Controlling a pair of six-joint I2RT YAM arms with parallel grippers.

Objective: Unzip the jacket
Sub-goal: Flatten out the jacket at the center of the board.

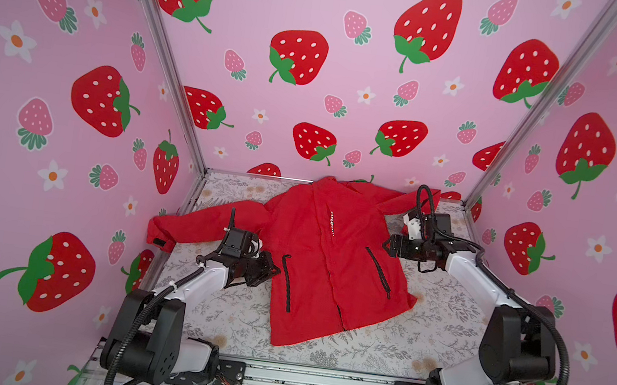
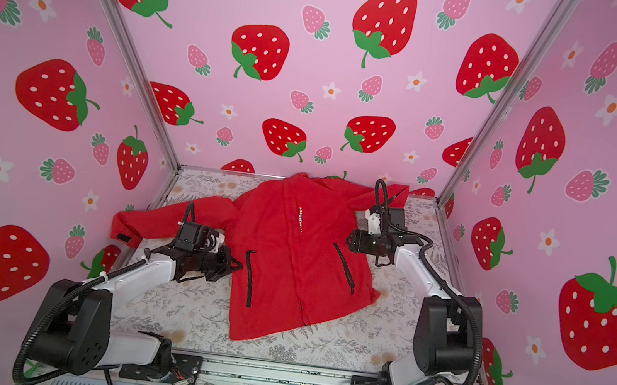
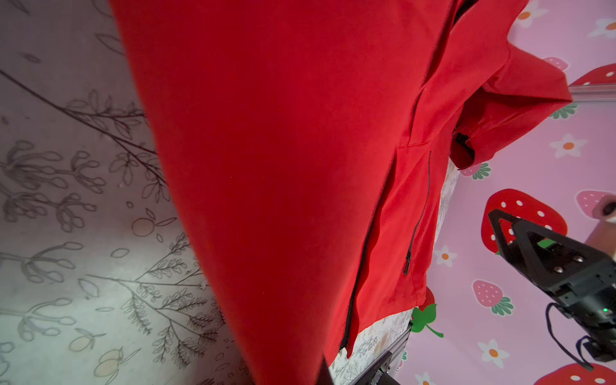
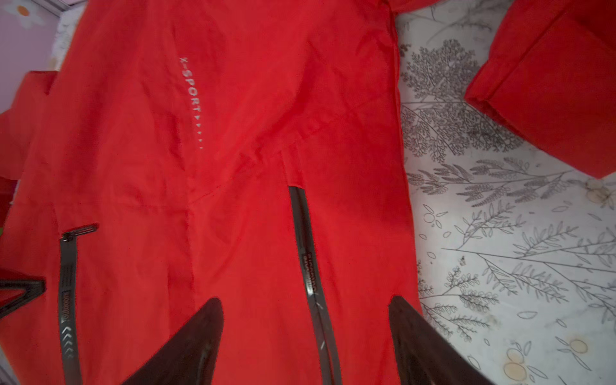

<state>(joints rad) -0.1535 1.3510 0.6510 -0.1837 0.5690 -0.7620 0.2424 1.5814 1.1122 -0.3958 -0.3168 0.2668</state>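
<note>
Walls (image 1: 323,9) of pink panel printed with flat red strawberries close in three sides of the table (image 1: 441,340), whose matte cover carries a grey leaf-and-flower print. Nothing but the two arms stands near the garment.

The large bright red jacket (image 1: 329,265) of thin, lightly creased fabric lies front up at mid-table, collar toward the far edge and hem toward the near edge. One sleeve (image 1: 193,227) runs to the left edge. The other sleeve (image 1: 406,202) reaches the far right corner, partly hidden behind the right wrist.

The black left gripper (image 1: 273,271) sits at the jacket's left side edge, just beside a black pocket zipper (image 1: 286,283), jaws together. Fabric is most likely pinched between them.

The black right gripper (image 1: 386,247) hovers over the jacket's right side, holding nothing. In the right wrist view its tapered fingers (image 4: 200,333) stand wide apart on either side of the second glossy black pocket zipper (image 4: 306,253).

Small white chest lettering (image 4: 191,100) reads X-SPORT. A fabric flap covers the front closure, and only a dark slit (image 1: 340,311) shows near the hem.
</note>
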